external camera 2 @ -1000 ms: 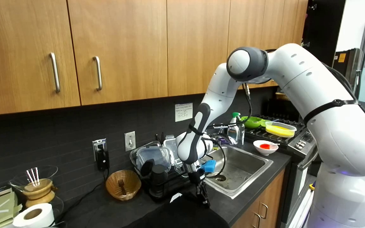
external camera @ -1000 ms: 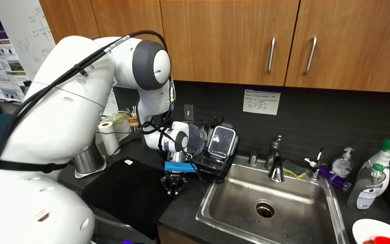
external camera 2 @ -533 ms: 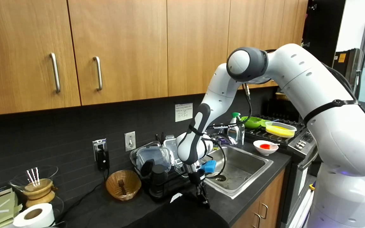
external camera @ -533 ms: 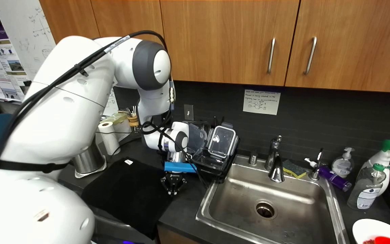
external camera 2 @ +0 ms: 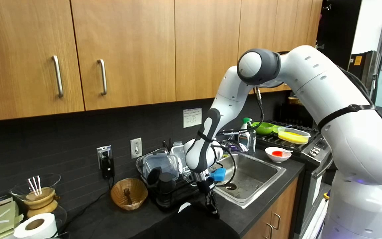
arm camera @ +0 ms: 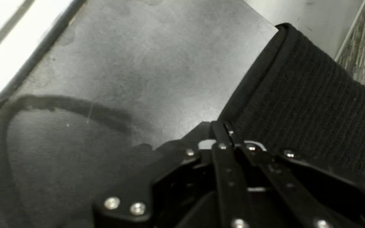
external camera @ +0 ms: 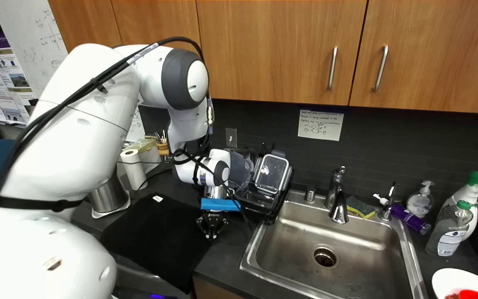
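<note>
In the wrist view, the black robot gripper (arm camera: 224, 124) points down at closest range, its two fingers pressed together. Their tips sit at the hemmed edge of a ribbed black towel (arm camera: 309, 95); whether a thin pinch of fabric is caught between them, I cannot tell. The approach to the towel looks done. Any lifting looks undone, for the towel lies spread on the dark gray countertop (arm camera: 138, 63), one corner hanging over the front edge, a white tag (external camera: 157, 199) near the far corner.

Just beyond the gripper, in both exterior views, a black dish rack (external camera: 284, 194) holds clear food containers (external camera: 271, 173), beside a stainless-steel sink (external camera: 297, 249) with a chrome faucet (external camera: 338, 203). Farther back stand a paper-towel roll (external camera: 133, 168) and a wicker basket (external camera 2: 139, 191) with a fork (external camera 2: 127, 196) inside. Wooden cabinets (external camera: 280, 50) hang along the wall behind.
</note>
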Controlling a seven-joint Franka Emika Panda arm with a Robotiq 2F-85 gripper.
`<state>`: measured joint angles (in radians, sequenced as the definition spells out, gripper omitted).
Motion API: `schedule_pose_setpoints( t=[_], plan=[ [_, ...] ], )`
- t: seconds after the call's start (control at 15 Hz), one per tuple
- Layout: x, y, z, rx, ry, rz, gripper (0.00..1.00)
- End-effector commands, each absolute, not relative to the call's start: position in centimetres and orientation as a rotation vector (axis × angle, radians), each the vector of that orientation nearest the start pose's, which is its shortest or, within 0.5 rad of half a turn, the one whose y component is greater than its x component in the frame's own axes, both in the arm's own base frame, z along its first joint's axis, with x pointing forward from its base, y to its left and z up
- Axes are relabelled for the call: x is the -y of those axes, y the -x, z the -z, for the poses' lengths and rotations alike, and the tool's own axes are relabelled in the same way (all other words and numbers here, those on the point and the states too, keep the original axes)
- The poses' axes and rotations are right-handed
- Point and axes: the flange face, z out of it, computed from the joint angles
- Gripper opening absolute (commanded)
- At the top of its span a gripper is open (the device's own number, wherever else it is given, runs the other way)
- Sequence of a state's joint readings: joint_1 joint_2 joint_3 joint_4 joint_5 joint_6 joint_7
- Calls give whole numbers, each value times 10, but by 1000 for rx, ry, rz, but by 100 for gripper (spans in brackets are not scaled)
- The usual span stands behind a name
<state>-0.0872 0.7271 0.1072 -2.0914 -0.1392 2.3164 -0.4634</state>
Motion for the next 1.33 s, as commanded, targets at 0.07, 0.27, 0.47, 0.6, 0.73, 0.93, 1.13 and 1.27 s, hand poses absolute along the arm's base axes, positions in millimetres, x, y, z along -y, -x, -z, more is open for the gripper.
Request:
schedule_pose_setpoints(
  t=[0.07, 0.27, 0.47, 0.6, 0.73, 0.93, 1.13, 1.27],
  plan=[
    [-19, -490, -62, 906, 2858, -686, 1],
    [-19, -488, -69, 913, 2866, -666, 1],
    [-17, -488, -73, 903, 2858, -661, 28],
    [-15, -489, -73, 903, 2845, -666, 38],
    [-14, -488, -73, 903, 2842, -667, 52],
    [-13, -487, -72, 905, 2839, -670, 72],
    [-13, -485, -68, 919, 2824, -674, 93],
    [-12, -486, -62, 966, 2770, -692, 100]
  ],
)
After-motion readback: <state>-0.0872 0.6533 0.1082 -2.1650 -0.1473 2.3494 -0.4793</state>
